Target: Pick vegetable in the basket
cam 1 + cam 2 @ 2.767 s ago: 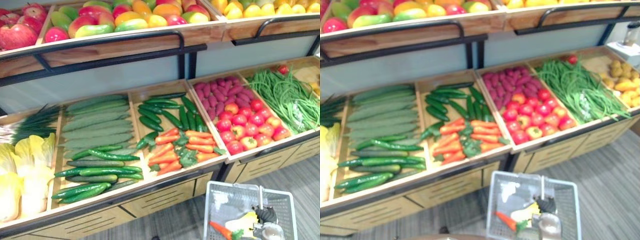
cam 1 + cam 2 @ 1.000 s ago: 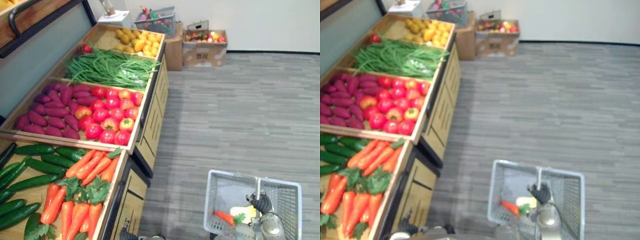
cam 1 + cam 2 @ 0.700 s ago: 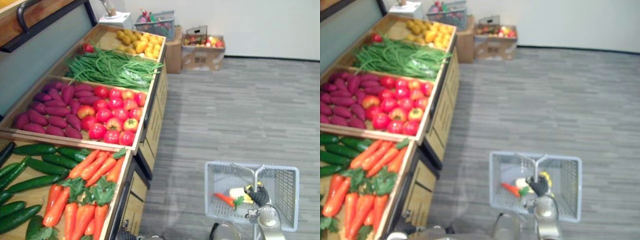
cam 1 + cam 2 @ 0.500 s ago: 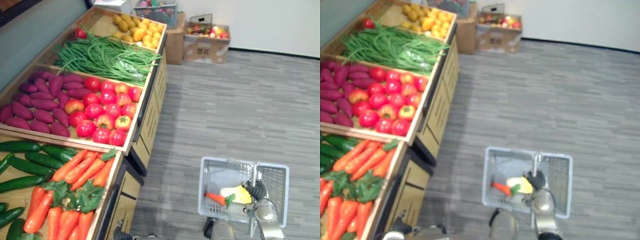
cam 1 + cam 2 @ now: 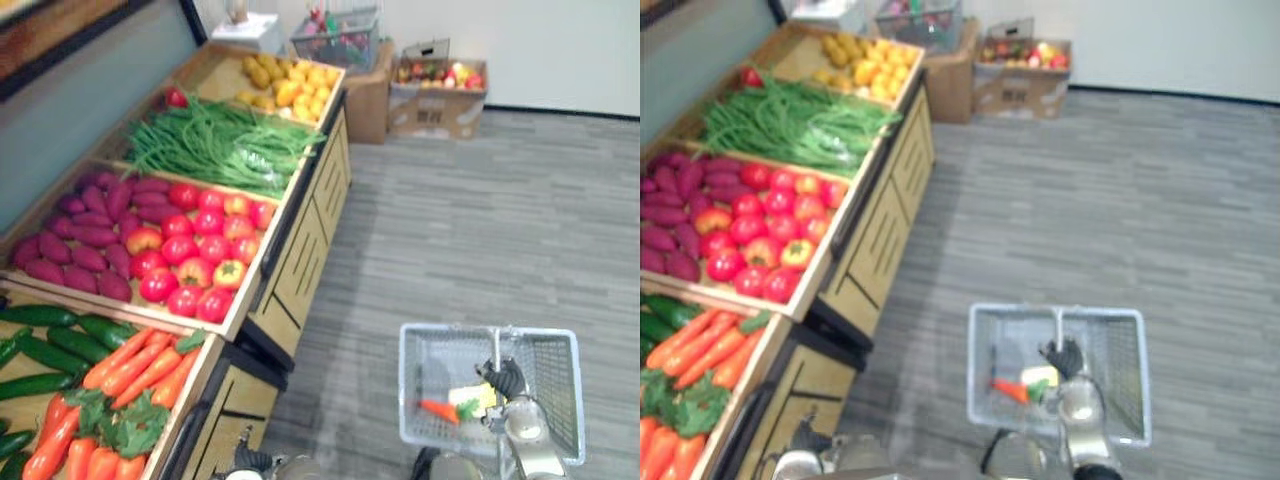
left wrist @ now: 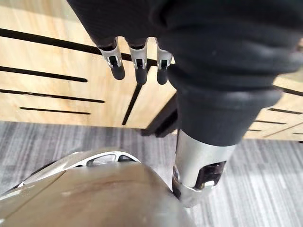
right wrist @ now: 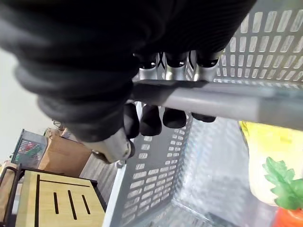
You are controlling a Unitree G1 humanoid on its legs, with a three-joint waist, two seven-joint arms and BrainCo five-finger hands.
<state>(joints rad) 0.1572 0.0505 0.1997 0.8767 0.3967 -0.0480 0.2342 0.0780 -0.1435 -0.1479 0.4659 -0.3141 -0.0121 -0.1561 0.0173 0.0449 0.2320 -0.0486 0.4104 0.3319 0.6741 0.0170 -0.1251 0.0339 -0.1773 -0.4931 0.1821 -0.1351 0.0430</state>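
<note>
Holding basket handle (image 7: pixel 222 98), right hand (image 7: pixel 152 119); vegetable stand (image 5: pixel 300 275) alongside

We see a grey plank-pattern floor (image 5: pixel 480 220) to the right of a light wooden display stand (image 5: pixel 300 265). The stand's front panels have black horizontal slots, seen close up in the left wrist view. At the stand's far end there's a plain brown cardboard box (image 5: pixel 368 90). A grey mesh bin (image 5: pixel 335 35) of mixed produce sits on or behind it, we can't tell which. Just beside that is an open brown cardboard carton (image 5: pixel 437 95) of mixed fruit, against a white wall (image 5: pixel 560 40) with dark skirting (image 5: pixel 570 112). A white boxy device (image 5: pixel 245 30) sits at the stand's far corner.
</note>
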